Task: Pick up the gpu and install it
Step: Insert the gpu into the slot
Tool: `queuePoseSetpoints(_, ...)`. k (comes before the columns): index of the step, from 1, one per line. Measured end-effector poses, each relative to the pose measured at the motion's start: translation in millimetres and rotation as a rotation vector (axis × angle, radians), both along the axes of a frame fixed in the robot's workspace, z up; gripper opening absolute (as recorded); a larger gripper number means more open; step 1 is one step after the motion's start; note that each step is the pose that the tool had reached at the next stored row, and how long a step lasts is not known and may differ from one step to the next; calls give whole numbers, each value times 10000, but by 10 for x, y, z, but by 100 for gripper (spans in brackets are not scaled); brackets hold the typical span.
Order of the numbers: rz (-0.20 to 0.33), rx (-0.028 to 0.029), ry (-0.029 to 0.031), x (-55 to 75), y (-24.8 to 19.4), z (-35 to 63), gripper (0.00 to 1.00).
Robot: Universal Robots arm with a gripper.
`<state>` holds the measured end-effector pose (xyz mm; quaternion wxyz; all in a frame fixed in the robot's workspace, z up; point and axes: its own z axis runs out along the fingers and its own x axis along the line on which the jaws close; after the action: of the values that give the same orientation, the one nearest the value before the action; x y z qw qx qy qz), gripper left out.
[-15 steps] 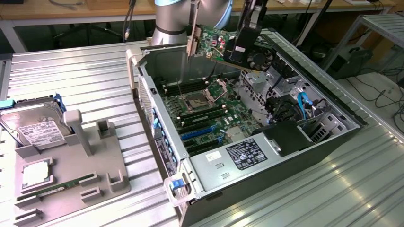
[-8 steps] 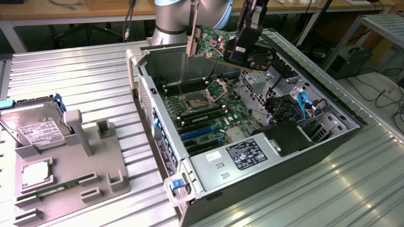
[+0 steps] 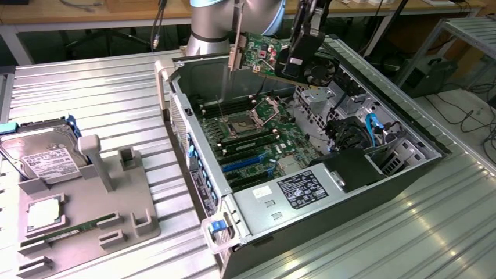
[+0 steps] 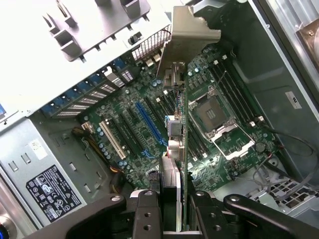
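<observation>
On the exterior view's left, a grey fixture [image 3: 116,197] is laid on the ribbed table [image 3: 101,87]. A hard drive [image 3: 39,154] is propped in it, its lower edge hidden behind the fixture's posts and its far side cut off by the frame. A RAM stick [image 3: 78,228] is seen lower down, partly sunk in a groove.

Further right, the open computer case [image 3: 182,116] is laid on its side, with the motherboard [image 3: 256,139] exposed and the power supply [image 3: 298,189] at the near end. The arm [image 3: 213,23] is cut off by the top edge.

The gpu [image 3: 259,52] is held in the air above the far end of the case, clear of the board and seated in no slot, with its silver bracket hanging on the exterior view's left. Its black fan is partly covered by the gripper [image 3: 298,58].

In the wrist view the gpu [image 4: 177,127] is seen edge-on as a thin slab, so its faces cannot be made out. The gripper [image 4: 177,214] is closed on it, with a black finger [image 4: 147,211] pressed to each side. Where the pads meet the card is hidden. A blue slot [image 4: 149,124] is seen beside the card, apart from it
</observation>
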<state>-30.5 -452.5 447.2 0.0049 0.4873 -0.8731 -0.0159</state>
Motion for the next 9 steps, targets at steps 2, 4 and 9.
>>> queuePoseSetpoints(2,116,0,0,0,-1,0,28)
queuePoseSetpoints(4,216,1,0,0,-2,0,28)
queuePoseSetpoints(9,465,1,0,0,-6,0,28)
